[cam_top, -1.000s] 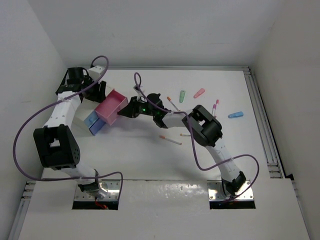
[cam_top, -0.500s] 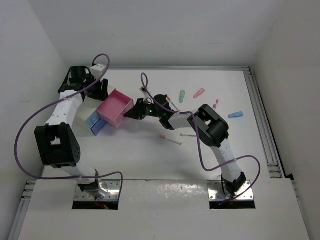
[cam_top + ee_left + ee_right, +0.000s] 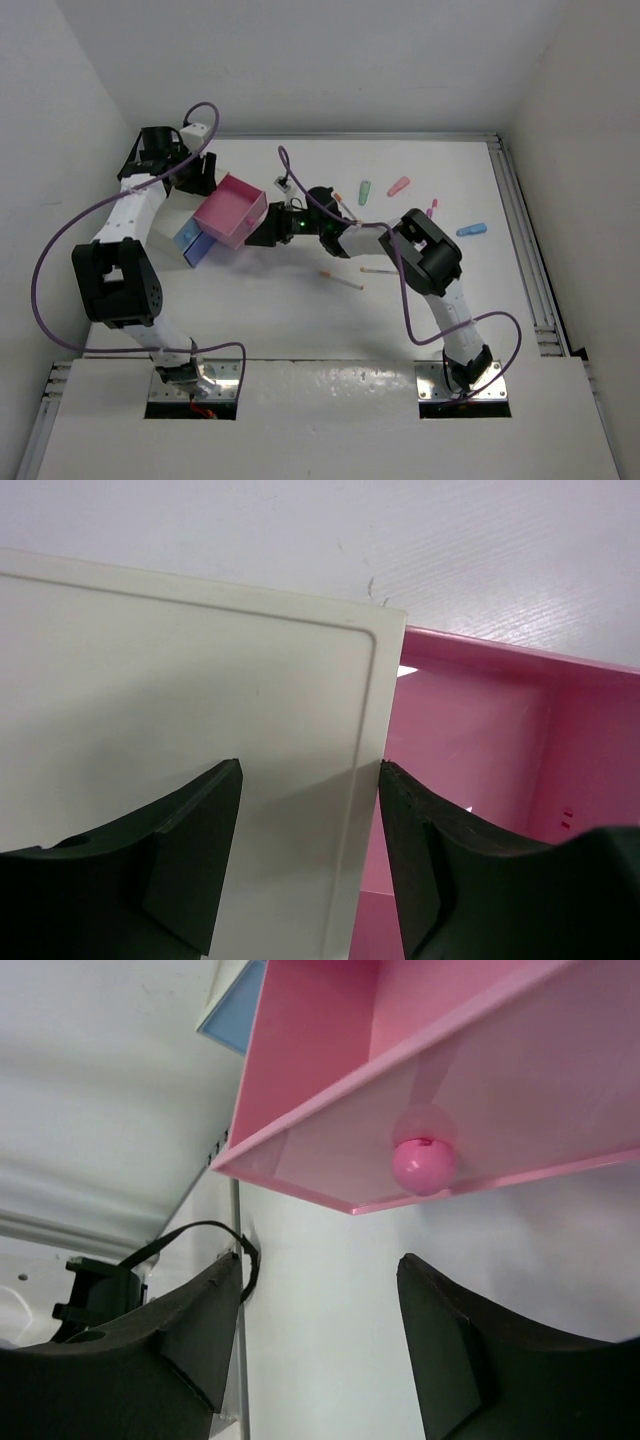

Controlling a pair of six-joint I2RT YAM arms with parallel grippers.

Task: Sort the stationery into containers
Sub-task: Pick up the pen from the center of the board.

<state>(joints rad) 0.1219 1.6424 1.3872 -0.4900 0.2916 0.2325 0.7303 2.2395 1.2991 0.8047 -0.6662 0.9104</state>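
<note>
The right end effector (image 3: 320,1260), clenched a second ago, is now hanging released just right of the translucent pink rectangular plastic box (image 3: 310,1060) on the bench's (image 3: 300,310) far left, where a stubby pink marker-like piece (image 3: 424,1163) is lying inside, apparently sorted, while the left end effector (image 3: 310,765) is hovering released.

Table (image 3: 300,320): pink box (image 3: 232,210) just ahead of right gripper (image 3: 262,233) jaws, blue box (image 3: 195,247) beyond; pens (image 3: 342,280), markers (image 3: 365,192) behind jaws.
</note>
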